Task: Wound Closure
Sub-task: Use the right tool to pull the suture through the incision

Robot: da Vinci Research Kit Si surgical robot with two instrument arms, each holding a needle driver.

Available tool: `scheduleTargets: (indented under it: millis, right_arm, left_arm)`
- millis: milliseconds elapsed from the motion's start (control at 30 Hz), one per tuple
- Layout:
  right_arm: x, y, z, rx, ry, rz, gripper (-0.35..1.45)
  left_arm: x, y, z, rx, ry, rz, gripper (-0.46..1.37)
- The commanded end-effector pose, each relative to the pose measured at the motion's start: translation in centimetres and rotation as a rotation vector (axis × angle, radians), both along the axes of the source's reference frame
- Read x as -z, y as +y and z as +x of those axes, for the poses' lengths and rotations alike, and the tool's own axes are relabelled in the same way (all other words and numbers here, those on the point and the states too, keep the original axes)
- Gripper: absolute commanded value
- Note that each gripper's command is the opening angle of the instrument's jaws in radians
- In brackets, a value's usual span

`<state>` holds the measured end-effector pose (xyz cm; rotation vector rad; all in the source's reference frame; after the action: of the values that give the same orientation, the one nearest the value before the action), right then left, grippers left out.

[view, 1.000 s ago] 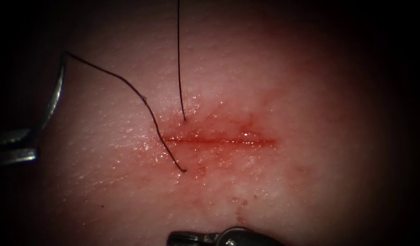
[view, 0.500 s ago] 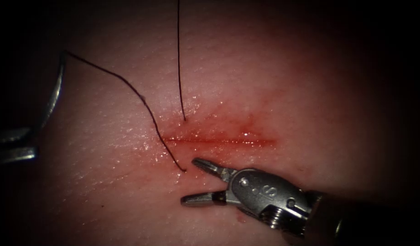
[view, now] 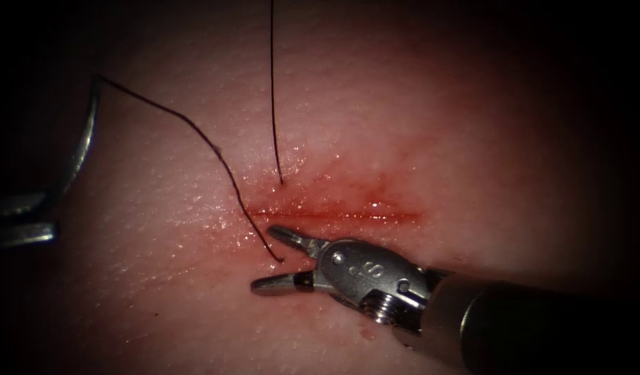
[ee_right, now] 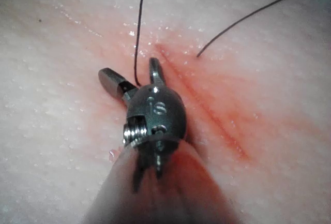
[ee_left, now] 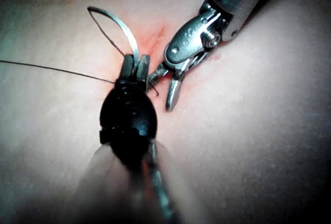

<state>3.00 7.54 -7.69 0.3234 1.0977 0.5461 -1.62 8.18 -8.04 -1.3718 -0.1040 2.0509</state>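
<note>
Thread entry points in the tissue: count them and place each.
2. The thread enters the tissue above the cut at its left end, and again below it, between the right tool's open jaws.

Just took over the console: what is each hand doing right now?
Left hand: shut on the needle, held clear of the tissue, left of the cut.
Right hand: open, holding nothing, astride the thread.

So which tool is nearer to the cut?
Right. The right tool sits open just below the cut; the left tool holds the needle far left.
</note>
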Motion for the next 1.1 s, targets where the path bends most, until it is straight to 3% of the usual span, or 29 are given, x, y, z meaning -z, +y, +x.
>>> scheduleTargets:
  millis: [33, 133, 200, 233, 267, 367, 433, 500, 867, 1100]
  right_arm:
    - [0.0, 0.01, 0.0, 0.01, 0.0, -0.003, 1.15]
    - [-0.04, 0.02, 0.0, 0.017, -0.005, -0.024, 0.96]
    - [-0.06, 0.04, 0.0, 0.015, -0.006, -0.024, 0.5]
    - [-0.07, 0.05, 0.01, 0.015, -0.01, -0.023, -0.13]
    - [-0.08, 0.05, 0.02, 0.02, -0.014, -0.027, -0.35]
    - [-0.08, 0.05, 0.05, -0.011, -0.028, 0.077, -0.35]
    - [-0.06, 0.05, 0.05, -0.093, -0.029, 0.247, -0.35]
    - [-0.03, 0.02, 0.02, -0.079, -0.05, 0.287, -0.35]
    - [0.15, -0.05, -0.06, -0.072, -0.027, 0.257, -0.35]
    - [0.26, -0.02, -0.09, -0.064, -0.01, 0.155, -0.35]
  left_arm:
    - [0.0, 0.0, 0.0, -0.005, -0.004, 0.002, -0.35]
    - [0.01, -0.01, 0.0, -0.007, -0.006, 0.002, -0.35]
    - [0.01, -0.01, -0.01, -0.008, -0.008, 0.002, -0.35]
    - [0.02, -0.02, -0.02, -0.009, -0.01, 0.002, -0.35]
    - [0.02, -0.02, -0.03, -0.013, -0.01, -0.003, -0.35]
    - [0.03, -0.03, -0.05, -0.014, -0.016, -0.003, -0.35]
    - [0.03, -0.03, -0.06, -0.015, -0.017, -0.003, -0.35]
    - [0.03, -0.03, -0.05, -0.015, -0.017, -0.003, -0.35]
    - [0.02, -0.03, -0.05, -0.017, -0.019, -0.004, -0.35]
    - [0.0, -0.03, -0.05, -0.02, -0.018, -0.01, -0.35]
